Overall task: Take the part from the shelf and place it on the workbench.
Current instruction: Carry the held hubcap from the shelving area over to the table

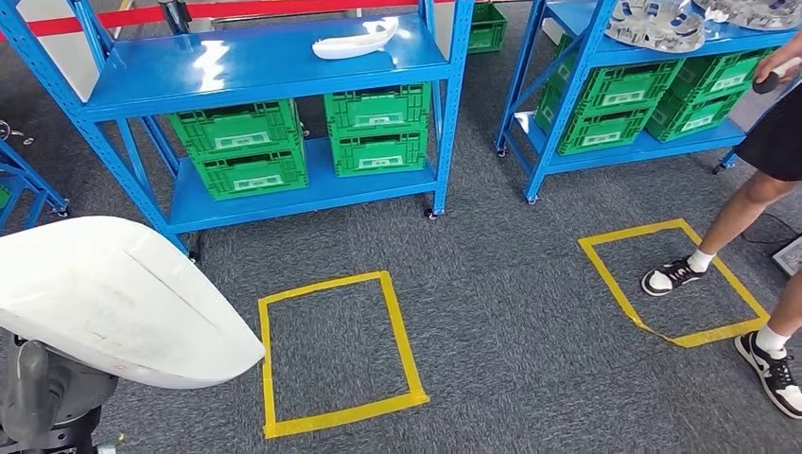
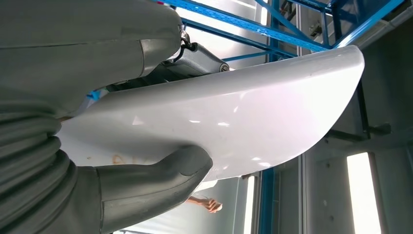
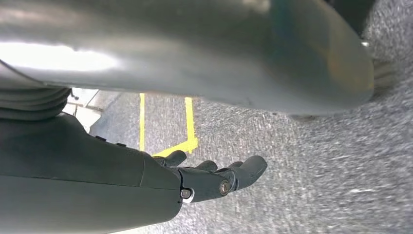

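White part (image 1: 104, 293) clamped in left hand (image 2: 146, 180) | right hand (image 3: 214, 178) empty, fingers apart | green crates (image 1: 251, 151) shelved

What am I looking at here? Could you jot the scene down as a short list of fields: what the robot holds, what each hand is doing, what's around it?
held item: white curved part
left robot hand: grips the white curved part, thumb under its edge
right robot hand: holds nothing, fingers loosely extended, hanging above the grey carpet
shelving: two blue shelves with green crates; another white part on the top shelf
floor marks: yellow tape squares
bystander: a person's legs at the right
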### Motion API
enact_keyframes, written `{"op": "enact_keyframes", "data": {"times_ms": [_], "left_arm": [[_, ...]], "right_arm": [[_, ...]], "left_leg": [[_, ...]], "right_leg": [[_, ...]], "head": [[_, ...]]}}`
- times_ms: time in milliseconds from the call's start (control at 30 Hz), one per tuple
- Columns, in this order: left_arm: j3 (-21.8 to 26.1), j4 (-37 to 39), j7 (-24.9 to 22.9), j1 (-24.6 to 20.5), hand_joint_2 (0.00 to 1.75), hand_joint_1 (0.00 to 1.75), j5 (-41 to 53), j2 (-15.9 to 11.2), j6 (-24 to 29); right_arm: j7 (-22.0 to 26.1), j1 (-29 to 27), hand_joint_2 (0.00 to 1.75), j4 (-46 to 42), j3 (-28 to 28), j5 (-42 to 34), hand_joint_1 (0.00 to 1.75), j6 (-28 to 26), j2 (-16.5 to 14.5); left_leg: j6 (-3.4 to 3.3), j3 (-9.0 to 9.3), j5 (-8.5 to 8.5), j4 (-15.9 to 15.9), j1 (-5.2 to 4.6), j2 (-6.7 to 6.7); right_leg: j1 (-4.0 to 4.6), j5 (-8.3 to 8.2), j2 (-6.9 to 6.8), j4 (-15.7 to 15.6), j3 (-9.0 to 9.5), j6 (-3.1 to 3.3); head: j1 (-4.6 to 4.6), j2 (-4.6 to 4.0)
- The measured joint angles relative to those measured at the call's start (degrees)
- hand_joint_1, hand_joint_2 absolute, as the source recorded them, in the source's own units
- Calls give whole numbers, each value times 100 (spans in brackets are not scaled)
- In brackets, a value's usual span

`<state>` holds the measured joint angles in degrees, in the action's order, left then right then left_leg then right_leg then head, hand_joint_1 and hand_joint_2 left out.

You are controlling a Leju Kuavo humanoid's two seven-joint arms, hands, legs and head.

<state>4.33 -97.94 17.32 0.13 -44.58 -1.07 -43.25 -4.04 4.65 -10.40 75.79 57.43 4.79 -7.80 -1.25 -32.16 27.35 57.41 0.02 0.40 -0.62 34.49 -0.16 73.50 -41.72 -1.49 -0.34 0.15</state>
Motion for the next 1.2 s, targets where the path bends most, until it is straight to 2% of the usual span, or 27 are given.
{"op": "enact_keyframes", "data": {"times_ms": [33,67,100,133,200,233,300,333,400,467,500,533,567,633,700,733,800,833,867,900,967,1000,1033,1067,1100,1133,1200], "left_arm": [[0,18,21,-2,175,175,11,-4,-6],[0,36,43,-8,175,175,18,-10,-12],[0,53,61,-20,175,175,17,-20,-16],[0,66,72,-38,175,175,11,-30,-19],[0,90,83,-88,175,175,-9,-56,-20],[-1,105,85,-117,175,175,-18,-69,-20],[-4,145,87,-159,175,175,-26,-98,-20],[-6,165,88,-170,175,175,-27,-118,-20],[-10,210,92,-193,175,175,-29,-167,-20],[-15,265,104,-217,175,175,-32,-201,-18],[-17,293,120,-222,175,175,-27,-212,-11],[-19,317,144,-222,175,175,-12,-222,-2],[-19,333,169,-222,175,175,8,-237,9],[-20,343,210,-225,175,175,43,-271,21],[-20,337,225,-237,175,175,56,-294,26],[-20,334,228,-247,175,175,57,-299,33],[-20,339,215,-261,175,175,60,-301,60],[-20,346,205,-268,175,175,69,-300,74],[-20,353,199,-275,175,175,84,-300,86],[-20,357,200,-282,175,175,98,-299,92],[-20,361,204,-290,175,175,116,-299,99],[-20,367,205,-291,175,175,121,-299,99],[-20,375,205,-292,175,175,125,-299,98],[-20,386,205,-295,175,175,129,-298,98],[-20,395,204,-299,175,175,135,-298,98],[-20,401,204,-304,175,175,146,-297,99],[-19,402,211,-312,175,175,184,-298,112]], "right_arm": [[23,1,0,0,1,-17,0,5,1],[43,2,0,0,1,-26,0,10,1],[53,2,0,0,1,-31,0,16,2],[46,7,0,0,1,-32,0,20,2],[6,20,0,0,1,-37,0,17,1],[-15,26,0,0,3,-47,0,14,-2],[-51,25,0,1,11,-74,0,2,-16],[-70,25,0,1,16,-82,0,-5,-27],[-126,23,0,2,20,-72,0,-10,-45],[-160,19,0,2,20,-60,0,5,-51],[-148,17,0,2,21,-70,0,20,-55],[-123,16,0,2,25,-89,0,34,-60],[-89,15,0,2,34,-114,0,46,-66],[-34,15,0,2,58,-153,0,65,-83],[-25,18,0,2,70,-148,0,71,-94],[-36,18,0,2,70,-130,0,70,-97],[-57,12,0,2,71,-98,0,58,-101],[-55,9,0,2,72,-99,0,49,-101],[-44,6,0,2,73,-112,0,42,-101],[-29,3,0,2,74,-129,0,37,-102],[-7,7,0,2,75,-150,0,40,-103],[-5,7,0,2,75,-148,0,43,-103],[-11,7,0,2,75,-137,0,42,-103],[-20,8,0,2,75,-124,0,38,-103],[-29,9,0,2,75,-113,0,33,-103],[-30,14,0,2,75,-112,0,27,-103],[-10,30,0,2,75,-138,0,20,-103]], "left_leg": [[6,-110,-74,18,-7,2],[15,-214,-141,39,-12,4],[28,-310,-201,61,-15,5],[45,-388,-255,85,-17,7],[97,-480,-359,112,-26,12],[131,-498,-415,105,-24,17],[208,-515,-516,60,-20,18],[243,-554,-471,78,-16,10],[306,-686,-52,414,-2,-9],[357,-845,519,1149,19,-17],[374,-881,652,1489,27,-18],[384,-849,646,1693,31,-18],[389,-722,524,1689,35,-19],[379,-188,269,1075,41,-22],[341,380,330,246,23,-37],[313,513,410,5,10,-46],[234,503,406,-102,-6,-47],[187,466,356,-102,1,-37],[135,423,301,-103,12,-25],[91,370,239,-105,24,-12],[42,220,119,-87,24,2],[37,128,59,-69,19,6],[38,31,2,-45,15,7],[43,-71,-52,-13,13,7],[53,-172,-101,23,12,5],[68,-260,-145,61,13,3],[119,-378,-224,118,2,3]], "right_leg": [[3,-46,2,145,58,10],[8,-188,2,84,214,28],[13,-338,2,-176,474,54],[22,-388,3,-588,805,89],[53,-302,6,-1384,1332,158],[69,-243,9,-1598,1440,189],[71,-318,7,-1689,1394,258],[61,-378,-1,-1704,1348,303],[35,-523,-22,-1729,1216,380],[37,-656,-31,-1719,1047,406],[39,-721,-31,-1707,962,402],[38,-787,-33,-1690,871,394],[36,-847,-34,-1666,778,382],[29,-948,-34,-1604,606,345],[36,-1033,-33,-1552,497,288],[40,-1079,-35,-1545,472,259],[45,-1177,-36,-1569,446,199],[39,-1155,-32,-1550,419,167],[36,-1028,-25,-1451,366,135],[31,-794,-18,-1235,283,106],[20,-209,-11,-509,79,69],[18,-40,-9,-152,11,61],[18,-14,-9,77,9,60],[19,-114,-7,110,103,67],[20,-272,-5,-57,297,83],[24,-401,-2,-401,589,108],[49,-400,6,-1214,1168,166]], "head": [[0,0],[0,0],[0,0],[0,0],[0,0],[6,0],[17,0],[20,0],[9,0],[0,0],[1,0],[1,0],[1,0],[1,0],[2,0],[2,0],[3,0],[4,0],[11,0],[20,0],[38,0],[40,0],[40,0],[41,0],[42,0],[42,0],[44,0]]}}
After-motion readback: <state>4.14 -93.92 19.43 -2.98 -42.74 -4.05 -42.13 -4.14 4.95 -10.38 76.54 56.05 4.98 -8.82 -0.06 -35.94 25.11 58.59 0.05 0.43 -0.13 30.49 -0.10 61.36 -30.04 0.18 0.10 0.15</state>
